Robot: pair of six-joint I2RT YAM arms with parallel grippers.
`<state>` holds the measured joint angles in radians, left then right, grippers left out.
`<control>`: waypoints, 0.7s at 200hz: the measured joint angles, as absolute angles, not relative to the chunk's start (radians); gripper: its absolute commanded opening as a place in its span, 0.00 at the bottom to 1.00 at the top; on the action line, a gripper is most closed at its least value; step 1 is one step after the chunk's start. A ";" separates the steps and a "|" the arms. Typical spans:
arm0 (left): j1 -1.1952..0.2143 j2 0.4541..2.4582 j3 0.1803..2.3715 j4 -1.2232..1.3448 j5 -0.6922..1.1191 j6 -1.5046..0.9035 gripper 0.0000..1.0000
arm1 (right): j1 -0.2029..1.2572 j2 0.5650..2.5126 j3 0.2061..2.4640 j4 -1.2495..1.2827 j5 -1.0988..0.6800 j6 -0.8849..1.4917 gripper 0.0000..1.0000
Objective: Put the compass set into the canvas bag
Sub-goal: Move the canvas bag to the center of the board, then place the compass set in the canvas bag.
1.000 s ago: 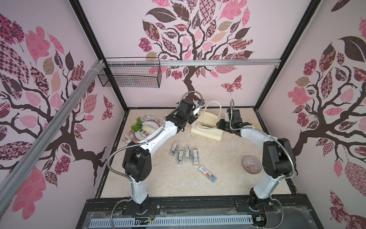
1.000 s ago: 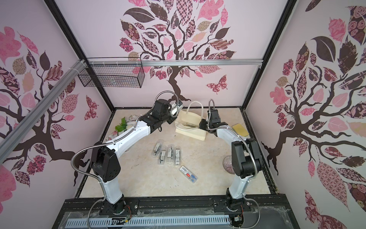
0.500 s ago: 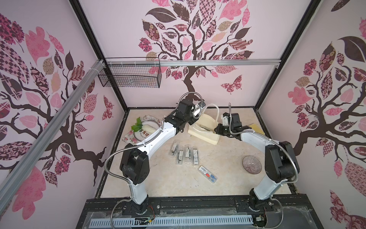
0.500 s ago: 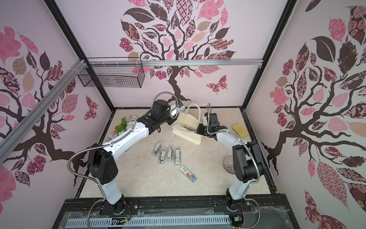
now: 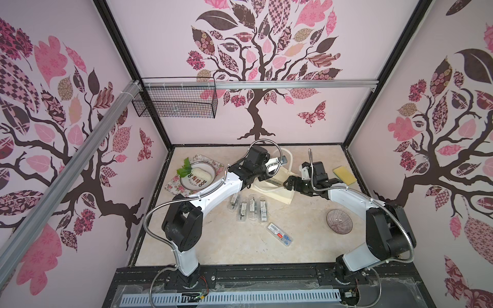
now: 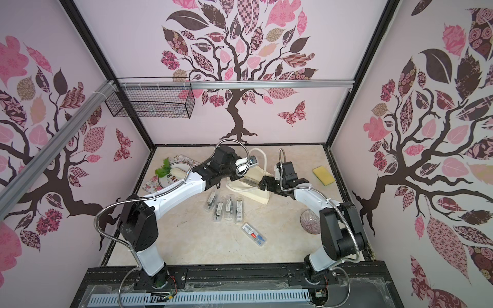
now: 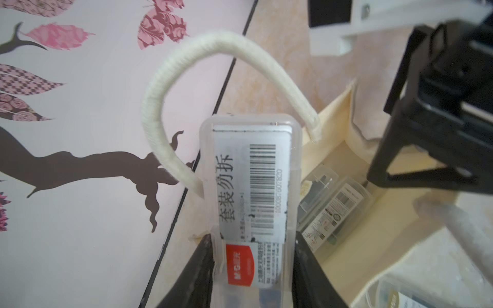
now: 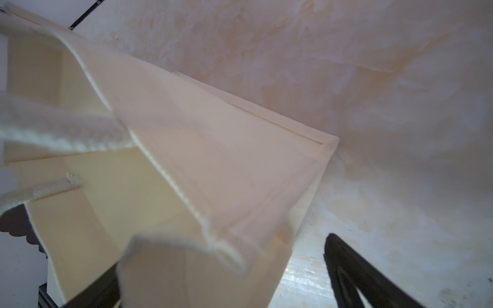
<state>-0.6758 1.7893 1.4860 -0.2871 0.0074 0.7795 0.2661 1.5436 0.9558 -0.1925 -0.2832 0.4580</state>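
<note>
Left hand (image 7: 253, 240) clamped on compass set (image 7: 250, 170) at canvas bag (image 7: 338, 125) mouth, right hand (image 8: 221, 256) jaws wide apart, straddling bag wall

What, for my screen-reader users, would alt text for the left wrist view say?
The left gripper is shut on a clear, barcode-labelled compass set case at the mouth of the canvas bag, where another case lies inside.

Three pale pink walls (image 5: 165, 53) are covered with a decal of a dark-branched tree (image 5: 254, 117) bearing pink and patterned leaves, with a butterfly (image 5: 312, 114) set beside the trunk. Black frame posts (image 5: 360, 117) are run up the corners. An aluminium rail (image 5: 293, 84) is mounted across the back wall, and a black wire basket (image 5: 173, 104) is hung from it. The floor (image 5: 226, 240) is finished in marbled beige and is evenly lit.
</note>
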 measured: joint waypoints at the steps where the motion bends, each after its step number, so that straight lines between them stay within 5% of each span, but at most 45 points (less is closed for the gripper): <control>1: -0.676 1.789 1.485 -0.288 0.008 0.782 0.35 | 0.266 1.543 0.956 -0.192 -0.283 0.458 1.00; 65: -0.678 1.797 1.483 -0.365 -0.017 0.995 0.35 | 0.241 1.412 0.956 -0.198 -0.205 0.495 1.00; 140: -0.743 2.029 1.584 -0.392 -0.150 1.190 0.38 | 0.241 1.186 0.925 -0.167 -0.130 0.510 1.00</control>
<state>-0.7429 2.0293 1.5841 -0.3920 -0.1501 1.1900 0.2405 1.1858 0.9253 -0.1673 -0.1303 0.5102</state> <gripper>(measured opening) 0.403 0.998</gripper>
